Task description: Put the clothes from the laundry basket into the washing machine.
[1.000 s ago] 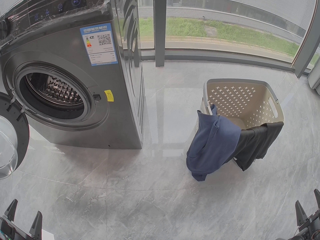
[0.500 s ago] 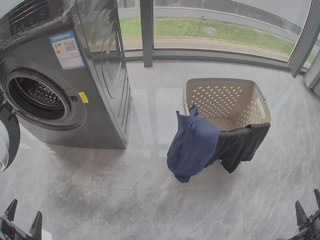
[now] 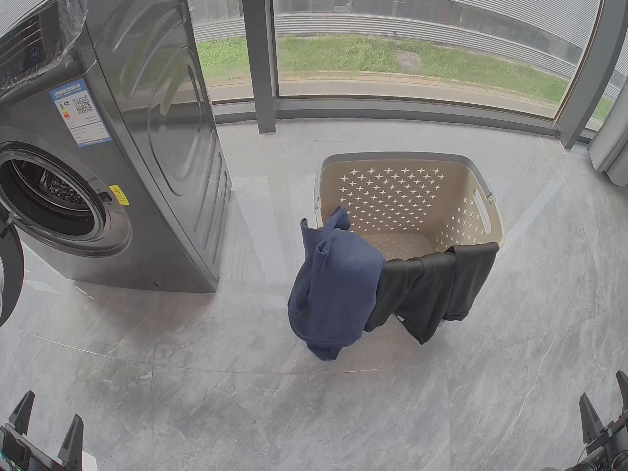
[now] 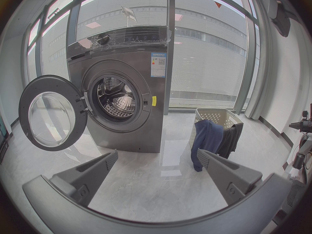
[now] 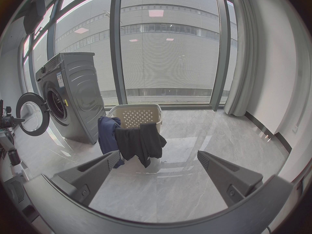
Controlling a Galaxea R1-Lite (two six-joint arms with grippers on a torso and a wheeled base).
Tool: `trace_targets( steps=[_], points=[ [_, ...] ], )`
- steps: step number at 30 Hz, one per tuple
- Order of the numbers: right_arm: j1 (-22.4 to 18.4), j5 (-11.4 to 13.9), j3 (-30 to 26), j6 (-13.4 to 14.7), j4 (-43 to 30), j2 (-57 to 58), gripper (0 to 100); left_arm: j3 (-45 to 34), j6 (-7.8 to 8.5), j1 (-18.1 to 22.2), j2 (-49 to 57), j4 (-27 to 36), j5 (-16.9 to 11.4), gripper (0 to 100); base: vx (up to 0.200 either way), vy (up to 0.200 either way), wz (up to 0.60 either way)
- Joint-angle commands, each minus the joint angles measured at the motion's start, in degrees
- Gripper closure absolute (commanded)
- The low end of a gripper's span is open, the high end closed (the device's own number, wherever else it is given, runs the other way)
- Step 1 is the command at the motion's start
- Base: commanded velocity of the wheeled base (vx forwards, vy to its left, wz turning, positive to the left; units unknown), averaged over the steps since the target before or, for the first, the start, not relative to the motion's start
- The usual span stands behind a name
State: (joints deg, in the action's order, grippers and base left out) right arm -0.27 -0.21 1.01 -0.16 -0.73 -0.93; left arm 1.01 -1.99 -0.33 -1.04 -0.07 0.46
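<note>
A beige laundry basket (image 3: 392, 158) stands on the floor, to the right of a grey washing machine (image 3: 163, 132). A blue garment (image 3: 337, 282) and a black garment (image 3: 425, 286) hang over the basket's near rim. The machine's round door (image 4: 52, 112) is swung open, baring the drum (image 4: 118, 99). My left gripper (image 3: 49, 420) is open low at the near left, far from the clothes. My right gripper (image 3: 603, 400) is open at the near right. In the right wrist view, the blue garment (image 5: 105, 134) and black garment (image 5: 139, 142) lie ahead of the right gripper (image 5: 157, 155).
Grey marble floor stretches between me and the basket. A glass wall with a dark pillar (image 3: 258, 47) runs behind the machine and basket. A curtain (image 3: 611, 145) hangs at the far right. The open door (image 3: 10, 276) juts out at the left.
The whole head picture has shifted left, so the camera has moved right; the basket now sits near the middle. Both grippers keep their places in the head picture, still open.
</note>
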Motion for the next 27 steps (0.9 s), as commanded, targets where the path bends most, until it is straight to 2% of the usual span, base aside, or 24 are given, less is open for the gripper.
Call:
trace_targets(
  steps=[1,5,14,27],
  points=[
    [0.0,-0.1,-0.7,0.0,0.0,0.5,0,-1.0,-0.03,0.0,0.7,0.0,0.0,0,0.0,0.0,-0.6],
    [0.0,-0.1,-0.7,0.0,0.0,0.5,0,-1.0,-0.03,0.0,0.7,0.0,0.0,0,0.0,0.0,-0.3],
    [0.0,-0.1,-0.7,0.0,0.0,0.5,0,-1.0,-0.12,0.0,0.7,0.0,0.1,0,0.2,0.0,0.0],
    [0.0,-0.1,-0.7,0.0,0.0,0.5,0,-1.0,-0.21,0.0,0.7,0.0,0.1,0,0.0,-0.015,0.0]
  ],
)
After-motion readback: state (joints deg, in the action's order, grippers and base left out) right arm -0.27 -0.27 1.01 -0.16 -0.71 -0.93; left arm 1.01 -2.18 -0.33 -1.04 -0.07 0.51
